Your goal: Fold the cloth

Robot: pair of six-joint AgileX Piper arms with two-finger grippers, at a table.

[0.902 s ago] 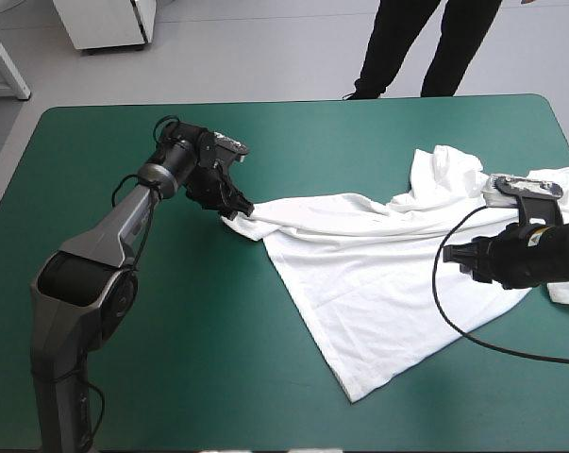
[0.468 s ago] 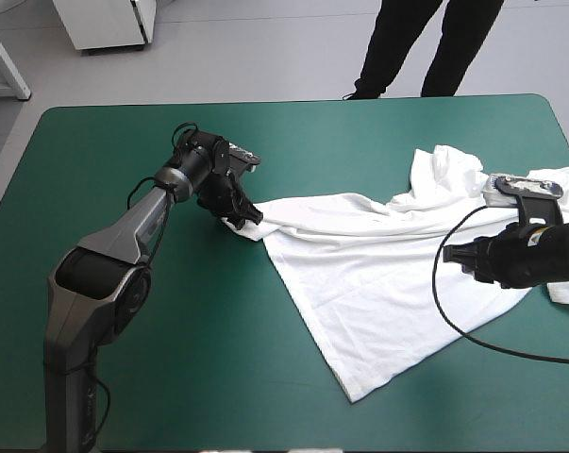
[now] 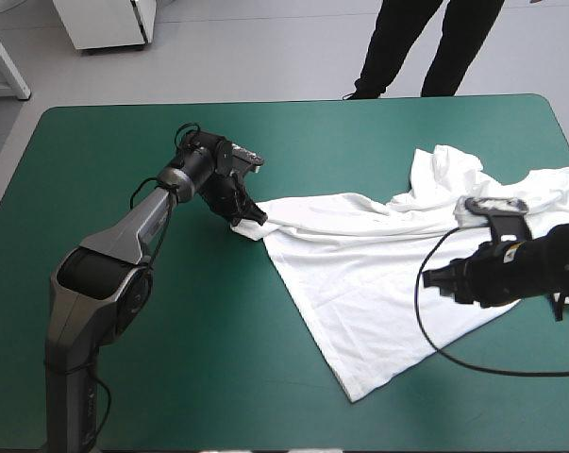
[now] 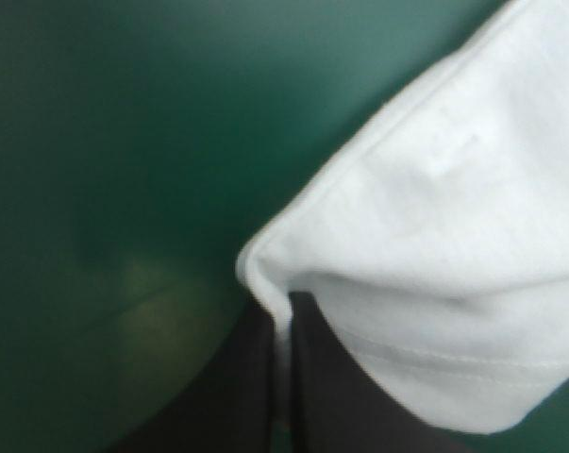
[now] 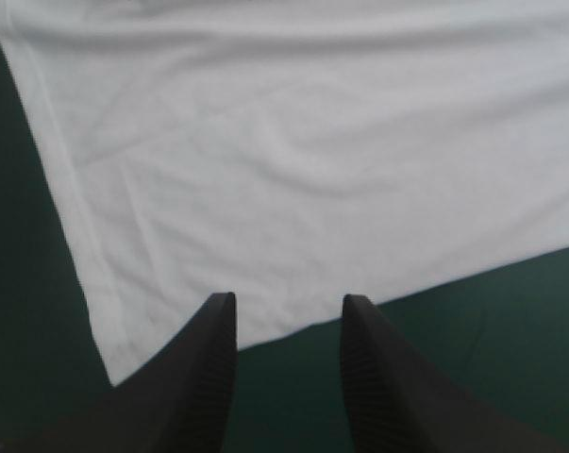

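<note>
Position report: white short-sleeved fabric T-shirt [image 3: 378,255] on teal-green table cover [image 3: 218,377]

1. T-shirt location
The T-shirt lies on the right half of the table, mostly flat with shallow wrinkles. One corner reaches toward the table's middle. From that corner a long straight edge runs diagonally to a point near the table's near edge. The far right portion is bunched into raised folds and extends to the table's right edge.

2. Left gripper [image 3: 249,219], two broad black fin-shaped fingers
- Position: at the T-shirt's leftmost corner, just left of the table's centre.
- State: clamped on the T-shirt. In the left wrist view the fingers [image 4: 312,377] meet almost fully, with a thin layer of white fabric between them.
- Detail: the corner bulges ahead of the fingertips, and a stitched hem runs beside one finger. Bare table cover lies ahead of the corner.

3. Right gripper [image 3: 430,280], same black fin-shaped fingers
- Position: over the right part of the T-shirt, near the table's right edge, pointing toward the table's left.
- State: apart. In the right wrist view the fingers [image 5: 204,377] stand separated, with nothing held between them.
- Detail: the fingertips sit over a straight edge of the T-shirt, and the white sheet spreads ahead of them. There is no contact with the fabric.
</note>
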